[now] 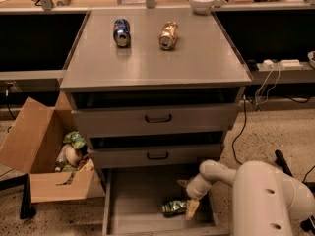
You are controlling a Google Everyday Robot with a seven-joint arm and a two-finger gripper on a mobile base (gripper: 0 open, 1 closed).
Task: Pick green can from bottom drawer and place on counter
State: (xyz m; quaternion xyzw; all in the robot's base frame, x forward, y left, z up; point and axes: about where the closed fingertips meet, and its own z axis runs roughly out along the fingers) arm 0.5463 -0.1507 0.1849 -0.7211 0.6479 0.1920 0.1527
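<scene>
The green can [172, 207] lies on its side on the floor of the open bottom drawer [133, 205], right of the middle. My gripper [186, 198] reaches down into the drawer at the can's right end. It is open, with one finger behind the can and one tan finger [192, 209] in front of it at the can's right end. The white arm [261, 191] comes in from the lower right. The counter [152, 58] is the grey top of the drawer unit.
A blue can [121, 32] and a gold-orange can [169, 34] lie on the counter. Two shut drawer fronts with black handles [157, 118] are above the open drawer. An open cardboard box [44, 156] with trash stands to the left. A white bowl [202, 2] sits on the bench behind.
</scene>
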